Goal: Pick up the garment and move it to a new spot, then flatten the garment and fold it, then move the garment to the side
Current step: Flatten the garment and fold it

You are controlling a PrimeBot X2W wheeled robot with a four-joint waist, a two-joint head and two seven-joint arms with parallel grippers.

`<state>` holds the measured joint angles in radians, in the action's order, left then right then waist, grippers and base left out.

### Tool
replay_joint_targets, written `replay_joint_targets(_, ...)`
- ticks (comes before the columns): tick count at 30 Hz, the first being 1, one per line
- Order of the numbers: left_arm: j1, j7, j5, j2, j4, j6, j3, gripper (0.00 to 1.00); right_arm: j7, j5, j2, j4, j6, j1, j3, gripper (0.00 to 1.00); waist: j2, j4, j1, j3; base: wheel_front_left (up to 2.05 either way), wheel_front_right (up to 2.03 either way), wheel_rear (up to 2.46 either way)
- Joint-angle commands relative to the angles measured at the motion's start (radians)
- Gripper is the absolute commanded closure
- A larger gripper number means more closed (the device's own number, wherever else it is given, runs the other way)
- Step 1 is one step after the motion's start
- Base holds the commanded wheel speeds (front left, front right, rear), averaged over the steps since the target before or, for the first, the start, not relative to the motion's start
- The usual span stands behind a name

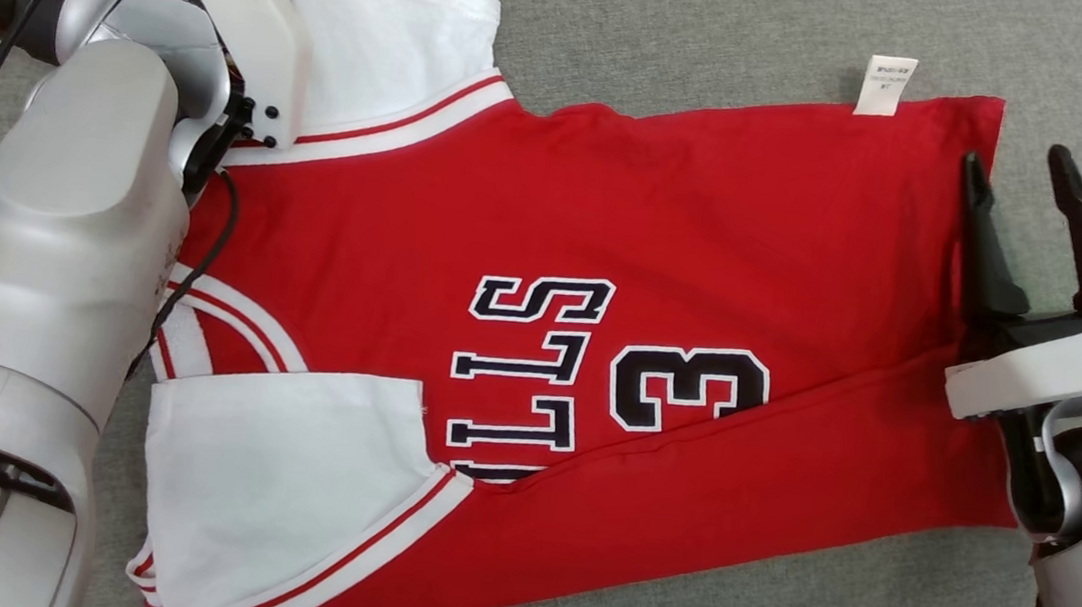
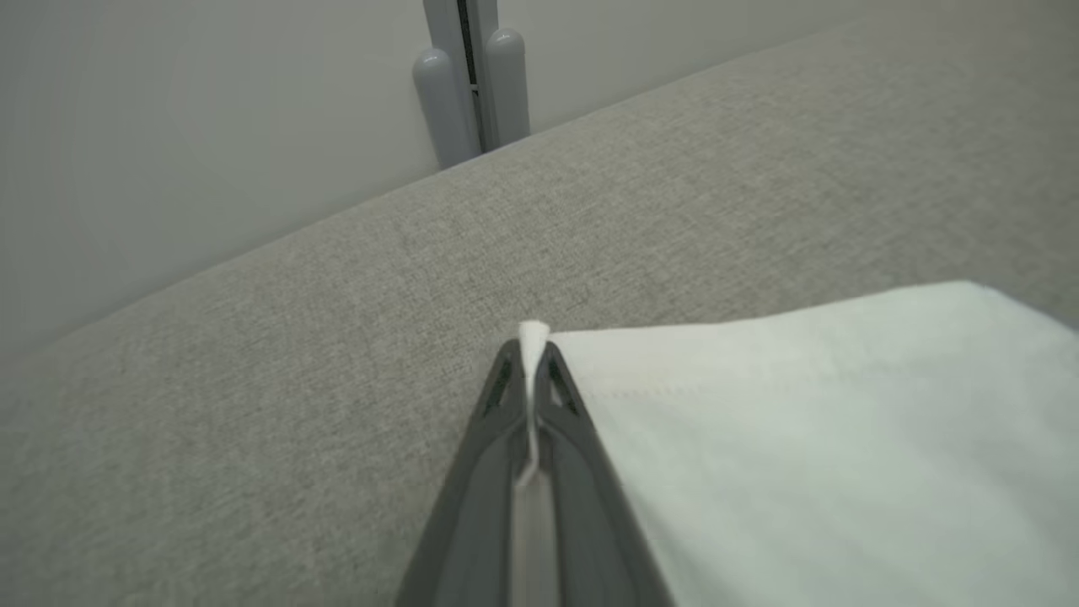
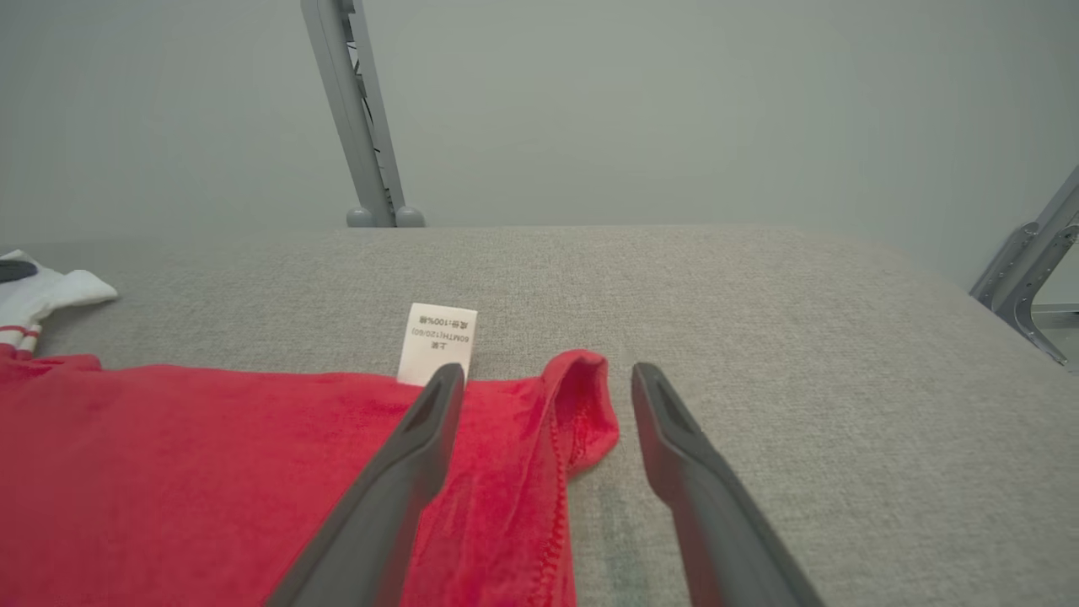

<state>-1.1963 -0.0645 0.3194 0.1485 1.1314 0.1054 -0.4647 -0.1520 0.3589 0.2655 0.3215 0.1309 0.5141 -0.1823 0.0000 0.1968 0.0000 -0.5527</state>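
Garment (image 1: 612, 200) lies spread across the grey fabric surface (image 1: 731, 22) — a red jersey with white sleeves, red-and-white striped trim, and dark lettering with a big 3 (image 1: 688, 389) on the chest. It lies sideways to the robot, neck end toward the robot's left and hem toward its right. One white sleeve (image 1: 379, 25) sits at the far left corner. The other sleeve (image 1: 281, 477) is folded in over the red body at the near left. A white care label (image 1: 886, 83) sticks out from the far edge near the hem.

The left gripper (image 2: 524, 354) is at the far sleeve, its two dark fingers pressed together with a thin fold of the garment's white cloth pinched between the tips. A little nub of fabric pokes out past them.

The right gripper (image 1: 1016, 162) is at the hem end, jaws spread wide and holding nothing. One finger is over the red cloth just inside the hem and the other is over bare grey surface — the hem's far corner (image 3: 582, 396) curls up between them. Whether the fingertips touch the cloth I cannot tell.

Behind the surface stands a pale wall, with a grey metal post (image 2: 472, 76) rising at the far edge
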Motion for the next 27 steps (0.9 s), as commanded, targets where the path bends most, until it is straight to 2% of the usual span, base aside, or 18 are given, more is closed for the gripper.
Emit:
replay_joint_targets(1,-0.004,0.014,0.015,0.007,0.011,0.005,0.007,1.00,0.007,-0.002,0.009,0.007,0.000,0.017,0.009,0.00,0.0000,-0.013,0.0000,0.008,0.00,0.00,0.00)
replay_joint_targets(10,0.006,0.092,0.085,-0.021,-0.014,0.024,0.019,1.00,0.101,0.033,0.049,0.065,0.000,0.056,0.045,0.00,0.0000,-0.081,0.0000,0.068,0.00,0.00,0.00)
replay_joint_targets(17,0.052,0.095,0.149,-0.047,-0.108,0.025,-0.041,1.00,0.236,0.111,0.085,0.169,0.000,0.101,0.068,0.00,0.0000,-0.150,0.0000,0.109,0.00,0.00,0.00)
replay_joint_targets(23,0.091,0.066,0.206,-0.038,-0.218,0.025,-0.106,1.00,0.292,0.136,0.119,0.280,0.000,0.137,0.081,0.00,0.0000,-0.187,0.0000,0.108,0.00,0.00,0.00)
replay_joint_targets(27,0.109,0.045,0.228,-0.012,-0.280,0.025,-0.130,1.00,0.306,0.148,0.131,0.352,0.000,0.157,0.077,0.00,0.0000,-0.199,0.0000,0.101,0.00,0.00,0.00)
